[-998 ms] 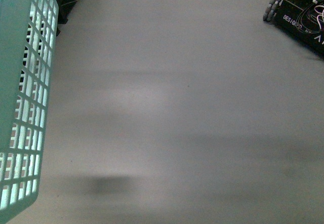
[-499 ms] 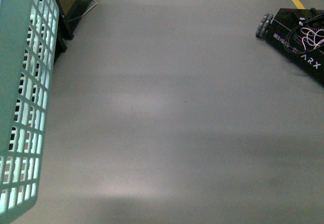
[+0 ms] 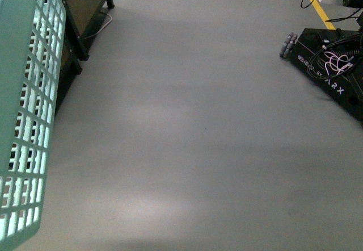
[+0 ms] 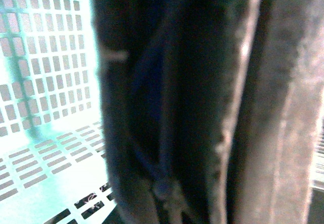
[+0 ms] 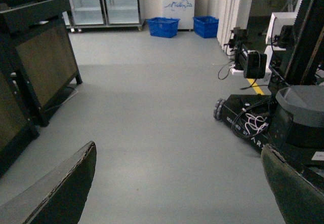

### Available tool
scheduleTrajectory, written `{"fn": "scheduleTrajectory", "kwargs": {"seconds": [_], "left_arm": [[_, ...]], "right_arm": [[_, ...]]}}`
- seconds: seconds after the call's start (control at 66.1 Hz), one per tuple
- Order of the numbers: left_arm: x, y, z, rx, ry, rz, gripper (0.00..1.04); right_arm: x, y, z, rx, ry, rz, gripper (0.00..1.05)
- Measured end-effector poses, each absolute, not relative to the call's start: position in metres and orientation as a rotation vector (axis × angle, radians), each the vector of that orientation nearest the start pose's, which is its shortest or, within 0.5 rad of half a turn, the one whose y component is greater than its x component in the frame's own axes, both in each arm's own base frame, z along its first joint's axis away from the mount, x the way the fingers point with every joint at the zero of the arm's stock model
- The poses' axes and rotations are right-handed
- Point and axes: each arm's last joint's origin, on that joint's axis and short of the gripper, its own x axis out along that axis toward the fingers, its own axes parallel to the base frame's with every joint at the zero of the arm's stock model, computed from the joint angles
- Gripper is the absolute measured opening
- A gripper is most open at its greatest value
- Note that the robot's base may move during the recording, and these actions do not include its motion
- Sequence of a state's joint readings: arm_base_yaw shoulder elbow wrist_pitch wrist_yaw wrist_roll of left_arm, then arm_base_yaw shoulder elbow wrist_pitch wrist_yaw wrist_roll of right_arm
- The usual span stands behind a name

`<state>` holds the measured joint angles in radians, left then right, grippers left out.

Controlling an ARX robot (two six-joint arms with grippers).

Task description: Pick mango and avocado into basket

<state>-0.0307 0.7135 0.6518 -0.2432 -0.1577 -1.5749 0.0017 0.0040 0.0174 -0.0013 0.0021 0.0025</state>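
Observation:
The teal basket [image 3: 25, 120] hangs at the far left of the front view, its slotted wall facing me. In the left wrist view its grid wall and floor [image 4: 45, 112] glow behind dark blurred fingers [image 4: 152, 133]; my left gripper [image 4: 202, 148] is shut on the basket. My right gripper [image 5: 179, 188] is open over bare grey floor, and nothing lies between its two fingers [image 5: 61, 188]. The mango and the avocado are out of view.
A dark wooden stand [image 3: 85, 7] sits behind the basket at the left. A black wheeled robot base [image 3: 334, 69] with cables stands at the right. Blue crates [image 5: 163, 26] and glass-door fridges [image 5: 101, 1] line the far wall.
The front view has shifted across the floor: the black robot base and the wooden stand have come further into view. The basket stays at the left edge.

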Motion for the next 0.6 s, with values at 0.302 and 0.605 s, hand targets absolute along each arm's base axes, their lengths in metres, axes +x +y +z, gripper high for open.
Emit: {"fn": "scheduleTrajectory", "kwargs": {"seconds": [0.302, 0.605], "left_arm": [[0.1606, -0.0004, 0.2920, -1.530, 0.139, 0.337, 0.13], [0.1606, -0.0004, 0.2921, -1.530, 0.138, 0.336, 0.13]], "right_arm": [[0.0969, 0.0001, 0.1690, 0.003, -0.012, 0.000, 0.96], [0.0968, 0.0001, 0.1690, 0.003, -0.012, 0.000, 0.96]]}}
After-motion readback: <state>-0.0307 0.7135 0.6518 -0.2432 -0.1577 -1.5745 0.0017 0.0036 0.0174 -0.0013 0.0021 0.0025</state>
